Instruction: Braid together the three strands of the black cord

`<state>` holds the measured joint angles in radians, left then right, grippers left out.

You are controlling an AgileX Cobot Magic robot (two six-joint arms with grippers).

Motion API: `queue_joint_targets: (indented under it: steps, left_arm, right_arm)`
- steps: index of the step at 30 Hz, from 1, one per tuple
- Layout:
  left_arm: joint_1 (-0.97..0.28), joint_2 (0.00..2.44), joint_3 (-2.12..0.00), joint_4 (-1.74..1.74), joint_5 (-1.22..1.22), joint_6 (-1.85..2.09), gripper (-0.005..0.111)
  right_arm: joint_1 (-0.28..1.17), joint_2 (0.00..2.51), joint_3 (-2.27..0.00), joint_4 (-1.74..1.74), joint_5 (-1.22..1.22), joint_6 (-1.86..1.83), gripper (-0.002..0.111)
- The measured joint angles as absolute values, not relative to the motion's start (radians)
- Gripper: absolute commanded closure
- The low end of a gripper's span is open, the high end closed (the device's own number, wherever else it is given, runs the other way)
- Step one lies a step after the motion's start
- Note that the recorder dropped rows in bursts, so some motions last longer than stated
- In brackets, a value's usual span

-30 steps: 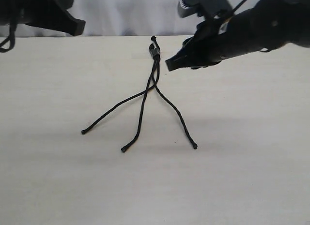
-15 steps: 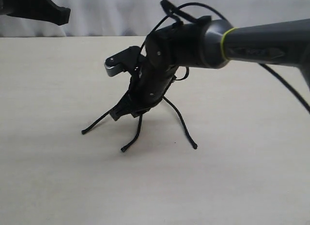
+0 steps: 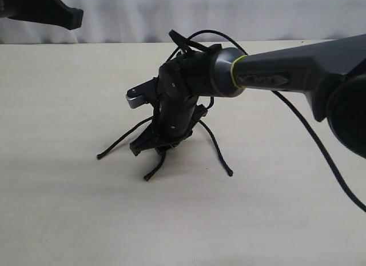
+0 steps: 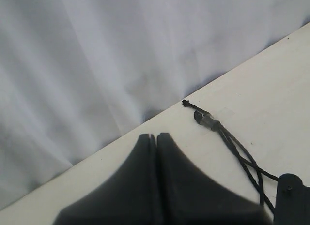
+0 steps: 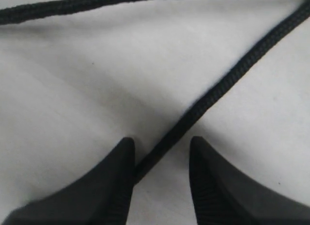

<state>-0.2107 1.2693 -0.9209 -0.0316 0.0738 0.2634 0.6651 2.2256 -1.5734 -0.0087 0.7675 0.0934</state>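
Observation:
The black cord lies on the table with its three strands fanned toward the front. The left strand, middle strand and right strand show past my right arm, which covers their upper parts. The taped, bound end appears only in the left wrist view. My right gripper is down at the table, open, with the middle strand running between its fingers; another strand crosses farther off. My left gripper hovers at the back left, shut and holding nothing.
A pale wooden table carries everything, with a white cloth backdrop behind its far edge. The right arm's glossy cable loops down over the table on the right.
My right arm swung from the back right down over the cord and has now settled lower, its open fingers straddling the middle strand. The left gripper pulled back slightly to the left.

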Motion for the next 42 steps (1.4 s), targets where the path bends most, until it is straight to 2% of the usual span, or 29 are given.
queue_joint_targets:
  steps: [5,7,11,22,28,33,39,42]
  left_arm:
    - [-0.211,1.269,-0.921,-0.032,0.074,0.263,0.107]
    - [-0.211,1.269,-0.921,-0.032,0.074,0.263,0.107]
    - [-0.211,1.269,-0.921,-0.032,0.074,0.263,0.107]
    - [-0.211,1.269,-0.921,-0.035,0.074,0.263,0.107]
    - [-0.211,1.269,-0.921,-0.035,0.074,0.263,0.107]
    - [-0.211,1.269,-0.921,-0.035,0.074,0.263,0.107]
    - [-0.211,1.269,-0.921,-0.035,0.074,0.263,0.107]
    - [-0.211,1.269,-0.921,-0.035,0.074,0.263,0.107]
  right_arm:
    - [0.665,2.226,-1.573,0.011,0.780,0.029,0.075]
    - [0.665,2.226,-1.573,0.016,0.795,0.007,0.082]
    - [0.665,2.226,-1.573,0.017,0.821,-0.016,0.104]
    - [0.665,2.189,-1.578,-0.039,0.884,-0.065,0.104]
    - [0.663,2.079,-1.581,-0.314,0.917,-0.065,0.104]
    - [0.555,2.140,-1.581,-0.448,0.864,-0.065,0.104]
    - [0.526,2.253,-1.581,-0.398,0.854,-0.087,0.104]
    - [0.525,2.240,-1.585,-0.176,0.920,-0.253,0.104]
